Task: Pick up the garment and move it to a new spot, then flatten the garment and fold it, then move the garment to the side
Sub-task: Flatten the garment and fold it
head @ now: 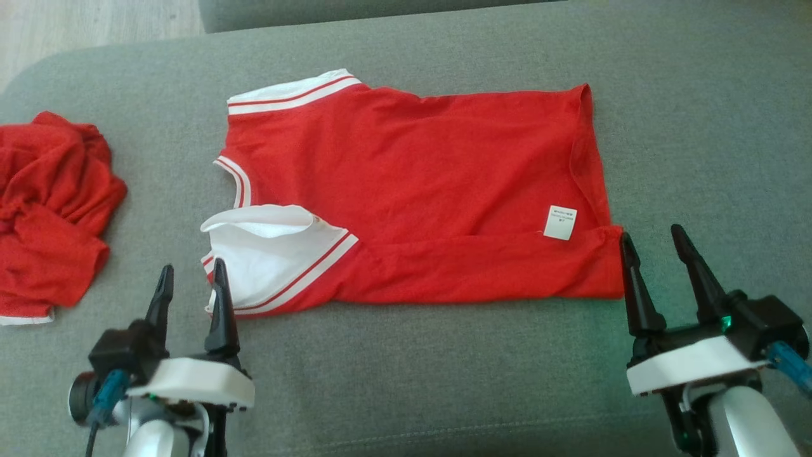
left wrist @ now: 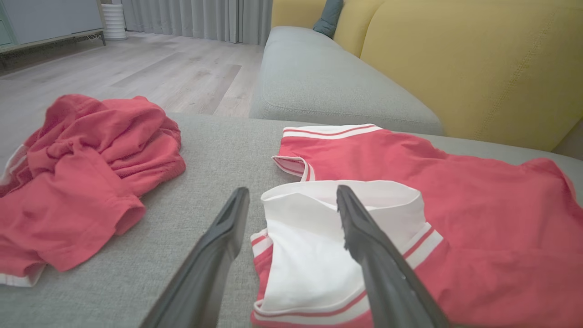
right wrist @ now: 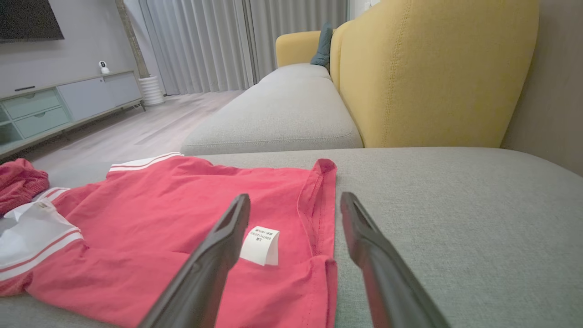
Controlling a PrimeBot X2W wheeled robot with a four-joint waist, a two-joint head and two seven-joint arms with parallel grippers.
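Red with white striped trim, garment (head: 412, 184) spread out flat near the middle of a grey cushion (head: 444, 381), neck end toward the robot's left, hem toward its right. Near long edge turned up over the body as a narrow band. At the near left corner, a white sleeve (head: 266, 254) with red stripes, gaping open and slightly raised. Small white label (head: 561, 222) close to the hem, just above the folded band. Left hand (head: 193, 266) low at the near left, fingers spread wide and gripping nothing; one fingertip overlapping the sleeve's edge in the head view, the white cloth lying between and beyond both fingers in the left wrist view, actual contact impossible to tell. Right hand (head: 651, 232) at the near right corner, likewise wide open and empty, one fingertip just beside the hem corner, the other out over bare cushion. Off to the far left, well apart from the spread garment, a second red garment (head: 51, 209) in a crumpled heap. Beyond the cushion, a yellow sofa back (right wrist: 432, 68) and pale wooden floor (left wrist: 159, 68).
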